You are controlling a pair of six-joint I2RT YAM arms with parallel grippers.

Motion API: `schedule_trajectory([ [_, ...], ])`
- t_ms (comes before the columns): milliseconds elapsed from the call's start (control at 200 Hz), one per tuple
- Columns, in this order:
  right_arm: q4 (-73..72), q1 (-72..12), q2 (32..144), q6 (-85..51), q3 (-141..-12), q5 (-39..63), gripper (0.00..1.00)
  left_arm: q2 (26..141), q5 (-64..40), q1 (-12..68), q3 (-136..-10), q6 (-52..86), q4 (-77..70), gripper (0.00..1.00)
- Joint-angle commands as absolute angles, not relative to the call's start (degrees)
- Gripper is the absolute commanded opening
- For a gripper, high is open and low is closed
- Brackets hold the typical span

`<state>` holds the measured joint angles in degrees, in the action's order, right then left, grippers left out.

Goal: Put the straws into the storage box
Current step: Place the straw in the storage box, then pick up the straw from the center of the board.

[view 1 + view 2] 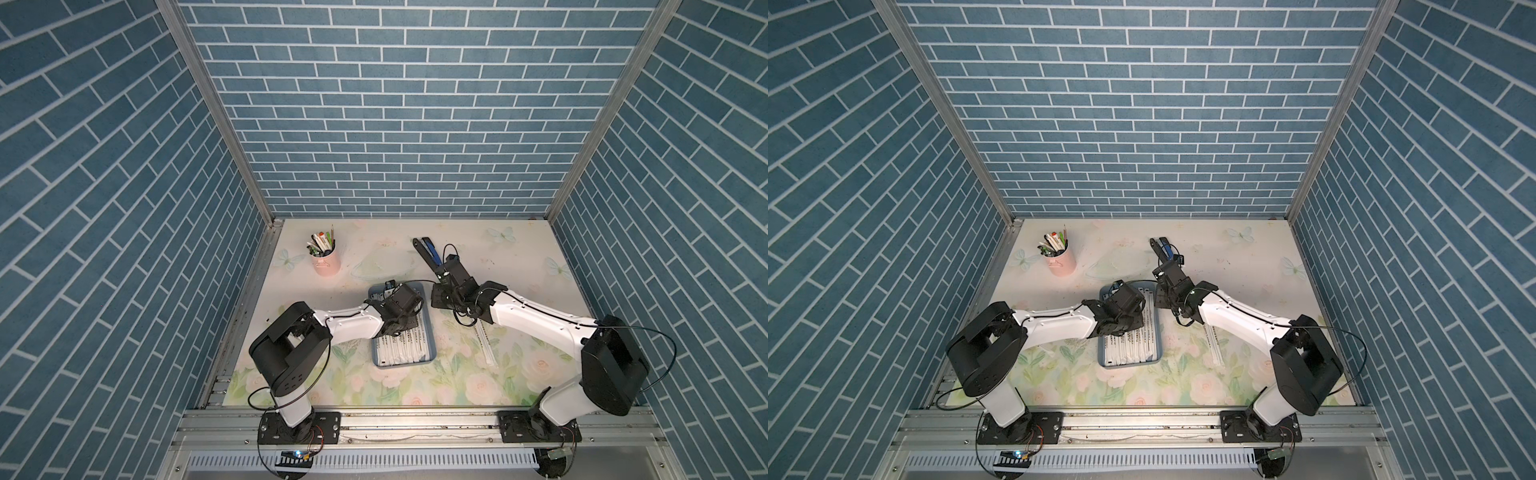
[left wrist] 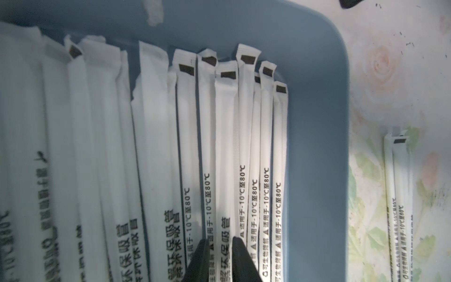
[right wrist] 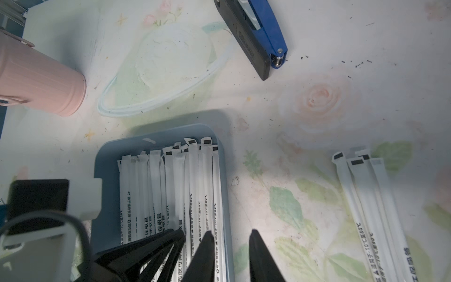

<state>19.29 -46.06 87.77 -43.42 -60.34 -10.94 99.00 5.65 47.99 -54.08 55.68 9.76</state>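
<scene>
Most of the straws (image 1: 401, 347) lie lengthwise, side by side, in the storage box (image 2: 317, 146), crowded toward its rim on the robot's right. A few loose straws (image 3: 371, 207) lie together on the table, apart from the box on that same side.

The left gripper (image 2: 219, 241) hangs low inside the box. Its fingers are a little apart and astride one straw in the row, with no clear pinch on it. The right gripper (image 3: 231, 234) hovers above the box's right rim, its fingers parted with nothing between them.

Likely faults from here:
- A straw may cling to a left finger and lift out as that arm rises.
- The flat, thin loose straws may skid on the smooth cover, or come up several at once.
- A straw added at the crowded side may ride over the low rim.
- The two wrists stand close, so they may touch if both work over the box.

The table (image 1: 519, 270) wears a pale floral cover flecked with dark specks. A pink cup (image 1: 326, 262) of pens and a stapler (image 1: 428, 253) stand toward the back. Blue brick-patterned walls (image 1: 395, 124) close three sides.
</scene>
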Motion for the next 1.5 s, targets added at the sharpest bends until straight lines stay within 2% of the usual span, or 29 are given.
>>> schedule_trajectory([
  [0, 20.7, -46.1, 86.1, -42.1, -59.8, -12.2, 0.27, 97.1, 7.6, 48.3, -55.3, 55.0, 13.2, 0.25],
  [230, 21.1, -44.7, 84.8, -40.8, -58.5, -12.7, 0.27, 94.1, 9.7, 48.2, -57.7, 52.7, 16.9, 0.29],
  [555, 25.7, -37.2, 81.8, -30.8, -56.2, -11.4, 0.27, 80.9, 21.6, 48.1, -58.2, 42.2, 18.1, 0.53],
  [805, 28.9, -33.2, 77.1, -28.1, -50.9, -10.6, 0.25, 72.6, 27.9, 46.7, -53.8, 34.4, 12.7, 0.63],
  [955, 32.0, -31.3, 75.3, -25.7, -49.9, -11.1, 0.26, 70.3, 29.0, 45.4, -52.0, 33.0, 9.6, 0.65],
  [1170, 35.5, -28.4, 75.8, -20.6, -49.9, -12.4, 0.29, 68.7, 25.4, 43.0, -48.5, 32.8, 2.9, 0.65],
  [1330, 37.0, -26.7, 77.5, -21.4, -50.0, -5.0, 0.33, 68.7, 24.3, 43.2, -44.8, 31.7, -0.8, 0.64],
  [1495, 36.9, -26.7, 76.0, -22.6, -49.3, -4.4, 0.32, 65.6, 26.3, 43.1, -39.3, 30.7, -7.4, 0.64],
])
